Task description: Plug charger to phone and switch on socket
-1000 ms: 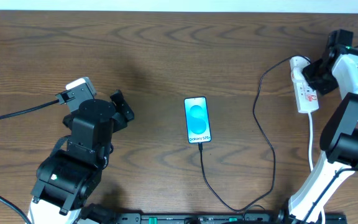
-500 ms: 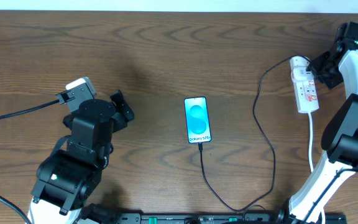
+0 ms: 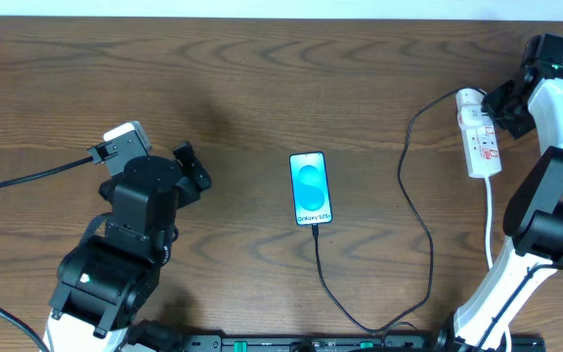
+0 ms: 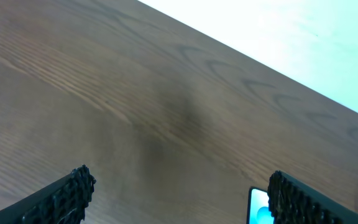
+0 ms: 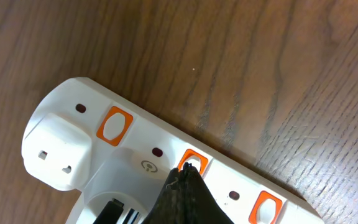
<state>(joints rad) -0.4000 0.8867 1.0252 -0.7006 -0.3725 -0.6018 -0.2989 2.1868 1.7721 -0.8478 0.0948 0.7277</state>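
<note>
- Phone [image 3: 311, 189] lies flat at the middle of the desk [image 3: 262, 88], with its cyan-and-white screen facing up.
- Charger [image 3: 428, 235] has its small tip at the phone's near edge. The thin black cable runs from there toward me, loops round to the phone's right, and climbs away to the socket's far end.
- Socket [image 3: 479, 137] lies well to the right of the phone and a little farther from me, its white cord trailing back my way.
- My right fingers [image 5: 185, 193] are pressed together into one dark point over the socket. The tip is right on an orange-rimmed rectangle [image 5: 191, 160], but I can't tell whether it's touching.
- My left fingers [image 4: 67, 196] stand wide apart with nothing between them, well to the left of the phone. A corner of the phone's screen shows beside one of them.
</note>
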